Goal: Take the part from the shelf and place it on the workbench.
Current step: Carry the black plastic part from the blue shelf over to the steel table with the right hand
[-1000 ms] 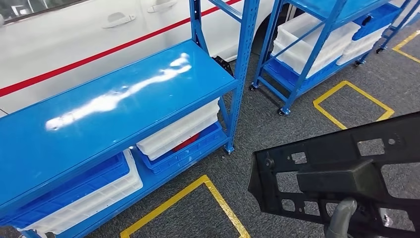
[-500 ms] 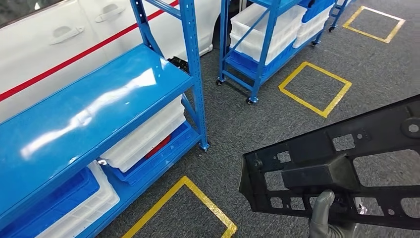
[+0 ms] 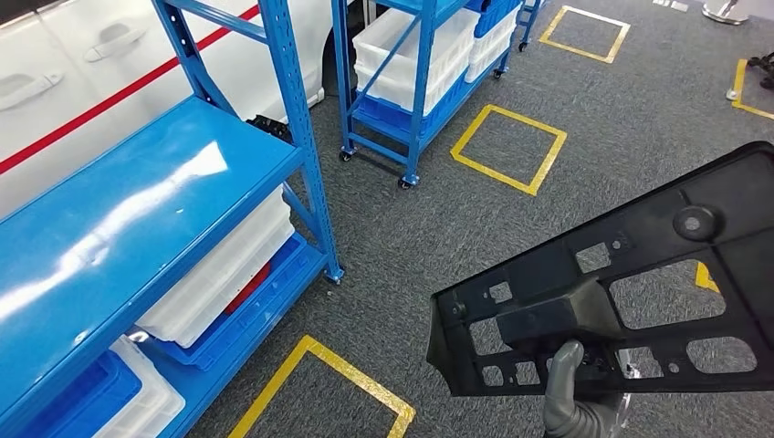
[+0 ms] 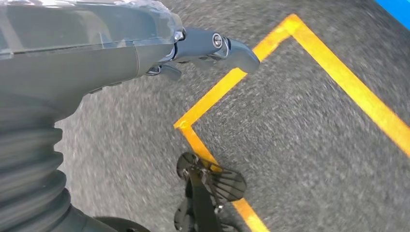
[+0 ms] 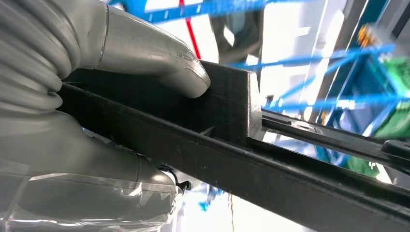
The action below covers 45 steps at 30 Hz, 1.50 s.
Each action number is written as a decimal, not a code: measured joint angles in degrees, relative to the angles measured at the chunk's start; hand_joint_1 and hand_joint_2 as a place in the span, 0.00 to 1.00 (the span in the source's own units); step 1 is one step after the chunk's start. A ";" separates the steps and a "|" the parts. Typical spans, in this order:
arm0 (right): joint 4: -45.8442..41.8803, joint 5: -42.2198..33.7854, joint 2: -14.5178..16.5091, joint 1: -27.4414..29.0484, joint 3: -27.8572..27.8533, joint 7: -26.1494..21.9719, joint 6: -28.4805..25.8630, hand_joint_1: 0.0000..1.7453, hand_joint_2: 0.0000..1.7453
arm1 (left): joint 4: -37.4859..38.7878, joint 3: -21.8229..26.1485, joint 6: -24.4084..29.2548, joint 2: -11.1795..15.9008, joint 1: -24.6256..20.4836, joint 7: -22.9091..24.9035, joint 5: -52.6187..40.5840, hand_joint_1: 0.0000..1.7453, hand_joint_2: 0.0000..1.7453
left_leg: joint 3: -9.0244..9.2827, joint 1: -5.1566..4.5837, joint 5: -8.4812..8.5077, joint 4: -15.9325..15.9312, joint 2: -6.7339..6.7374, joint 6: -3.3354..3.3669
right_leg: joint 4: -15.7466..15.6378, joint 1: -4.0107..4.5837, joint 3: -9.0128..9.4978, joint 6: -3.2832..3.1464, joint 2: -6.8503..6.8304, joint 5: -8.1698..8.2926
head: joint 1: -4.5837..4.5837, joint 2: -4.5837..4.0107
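Observation:
The part (image 3: 639, 274) is a large flat black plastic panel with several square cut-outs and a raised block in its middle. It hangs over the grey carpet at the lower right of the head view, tilted up toward the right. My right hand (image 3: 570, 401) grips it from below at the raised block. In the right wrist view the grey thumb (image 5: 159, 63) presses on the block of the part (image 5: 290, 164). My left hand (image 4: 208, 46) hangs over the floor with a dark finger stretched out and nothing in it.
A blue shelf (image 3: 137, 210) with a bare top stands at the left, with white bins (image 3: 219, 274) and blue crates below. A second wheeled blue rack (image 3: 420, 55) stands further off. Yellow floor squares (image 3: 508, 146) mark the carpet. A white car (image 3: 73, 82) is behind the shelf.
The whole picture has slid left, so the camera has turned right. The part stays in my right hand and its far end now tilts higher.

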 joint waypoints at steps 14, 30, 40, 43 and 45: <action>-4.94 0.42 -1.24 5.66 0.29 -0.07 -0.90 1.00 1.00 | 0.43 -5.19 3.31 -1.81 -0.74 0.14 -1.55 0.00 1.00 | 0.39 -0.36 -3.34 2.56 5.92 -2.43 | -7.01 0.20 4.94 -2.49 -4.37 2.56 | 0.02 0.01; -7.20 0.25 -1.26 7.21 0.23 -0.16 -0.67 1.00 1.00 | 0.51 -5.71 3.43 -2.23 -0.76 0.14 -1.39 0.00 1.00 | 0.35 -0.40 -0.10 -0.37 -0.16 0.20 | -2.40 0.57 1.81 -0.75 1.49 0.76 | 0.23 -0.01; -8.39 0.37 -0.90 7.89 -0.55 -0.16 1.08 1.00 1.00 | 0.51 -6.38 3.66 -2.55 -0.74 -0.21 -1.42 0.00 1.00 | 0.55 -0.84 -1.24 0.42 7.15 -1.17 | -6.25 -0.22 5.40 -0.20 -6.74 1.31 | 0.35 0.01; -9.95 0.77 0.32 8.93 -1.92 -0.20 3.10 1.00 1.00 | 0.50 -7.02 3.70 -2.76 -1.10 -0.53 -1.51 0.00 1.00 | 1.10 -0.69 -1.63 0.49 8.12 -2.15 | -6.35 -0.01 5.17 -1.41 -5.23 1.42 | 0.37 0.01; -10.86 0.85 1.09 9.43 -2.83 -0.22 4.48 1.00 1.00 | 0.50 -7.23 4.09 -2.86 -1.22 -0.56 -1.25 0.00 1.00 | 0.17 -0.34 -3.60 3.00 5.56 -2.67 | -6.69 -0.19 5.16 -2.19 -3.94 1.77 | 0.32 0.01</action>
